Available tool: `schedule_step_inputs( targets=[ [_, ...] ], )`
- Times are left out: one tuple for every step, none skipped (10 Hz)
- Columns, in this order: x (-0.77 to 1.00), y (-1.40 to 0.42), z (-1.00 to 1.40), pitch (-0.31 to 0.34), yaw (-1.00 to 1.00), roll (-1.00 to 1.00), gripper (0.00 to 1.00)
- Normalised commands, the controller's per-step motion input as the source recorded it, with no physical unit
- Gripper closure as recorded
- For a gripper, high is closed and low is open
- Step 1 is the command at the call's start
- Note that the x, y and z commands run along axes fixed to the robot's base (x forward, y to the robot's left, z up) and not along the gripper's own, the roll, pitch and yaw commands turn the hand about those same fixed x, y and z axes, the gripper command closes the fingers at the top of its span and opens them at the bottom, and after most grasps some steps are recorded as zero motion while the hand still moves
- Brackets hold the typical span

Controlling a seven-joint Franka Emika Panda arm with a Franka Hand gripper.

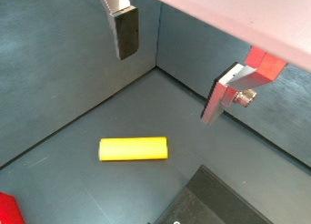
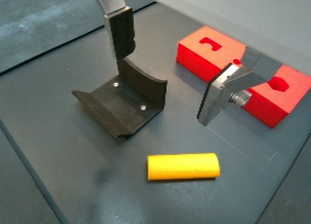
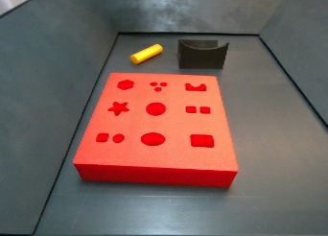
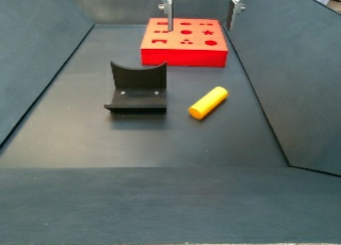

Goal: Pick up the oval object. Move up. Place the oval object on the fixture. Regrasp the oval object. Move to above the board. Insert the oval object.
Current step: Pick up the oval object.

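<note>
Tool (image 2: 165, 77) hangs high over the grey floor with its two silver fingers spread wide and nothing between them; in both wrist views one finger (image 1: 126, 32) and its mate (image 1: 223, 96) stand well apart, dark pads facing each other across bare air. In a side view only the two fingertips show at the upper edge, one (image 4: 166, 6) at about 11 o'clock and one (image 4: 238, 0) at about 1 o'clock, above the far end of the red board (image 4: 186, 42). The yellow peg (image 2: 184, 167) lies flat on the floor, untouched, well below the open fingers. In a wrist view it sits just beside the dark fixture (image 2: 122, 102), apart from it, with the red board (image 2: 213, 53) farther off behind the fingers. In a side view the peg (image 3: 148, 54) lies at roughly 11 o'clock from the board (image 3: 159, 125), near the back wall, and the fixture (image 3: 202, 52) stands beside it at about 1 o'clock, with a gap between the two. In a side view the peg (image 4: 206, 102) rests at a slant to the 3 o'clock side of the fixture (image 4: 136, 88), whose curved notch faces upward. The board's cut-outs, a star, circles, squares and an oval among them, all appear empty.
</note>
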Motion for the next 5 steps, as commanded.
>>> schedule_step_inputs(
  targets=[
    [0.14,0.0,-0.05,0.004,-0.04,0.0,0.0],
    [0.0,0.0,-0.22,0.0,-0.92,0.08,0.0],
    [-0.02,0.0,-0.27,0.0,-1.0,0.09,0.0],
    [-0.02,0.0,-0.27,0.0,-1.0,0.09,0.0],
    [-0.02,0.0,-0.29,0.0,-1.0,0.07,0.0]
  ],
)
